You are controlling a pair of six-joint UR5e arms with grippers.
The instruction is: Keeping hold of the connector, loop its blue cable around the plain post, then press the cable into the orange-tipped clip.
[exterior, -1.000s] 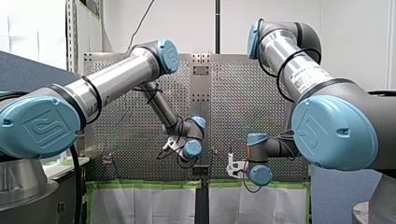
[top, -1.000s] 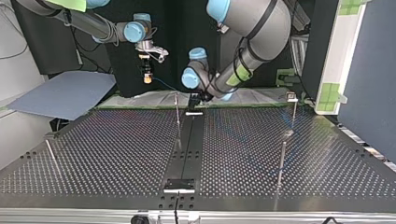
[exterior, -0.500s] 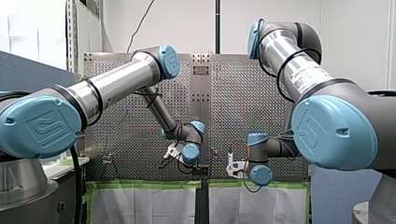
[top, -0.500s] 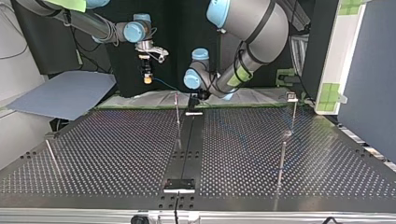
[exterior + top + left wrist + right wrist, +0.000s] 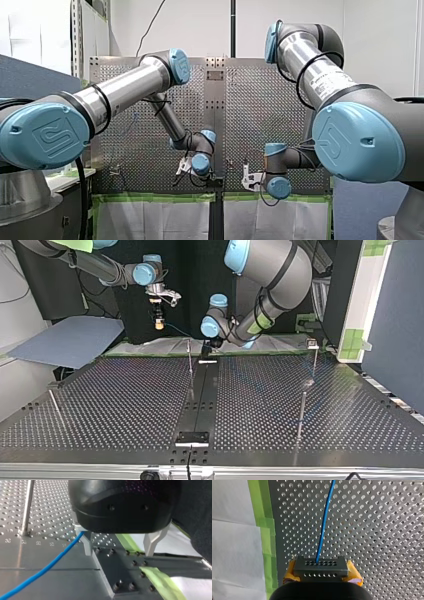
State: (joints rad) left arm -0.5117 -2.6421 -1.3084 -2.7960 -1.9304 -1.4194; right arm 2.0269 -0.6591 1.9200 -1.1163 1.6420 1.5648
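In the right wrist view, my right gripper (image 5: pixel 321 573) has its yellow pads clamped on the dark connector (image 5: pixel 320 566). The blue cable (image 5: pixel 324 520) runs away from it over the perforated table (image 5: pixel 374 530). My left gripper (image 5: pixel 119 548) hangs low, its 2 fingers (image 5: pixel 152 542) spread apart, the cable just beside 1 of them. A metal post (image 5: pixel 27 507) stands farther off.

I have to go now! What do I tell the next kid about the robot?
My right gripper: shut on the connector, up in the air near the table's edge.
My left gripper: open, holding nothing, low over the table, the blue cable running past one finger.
A metal post stands nearby, no cable round it.
Done: connector gripped.
Left: the looping and the clipping.
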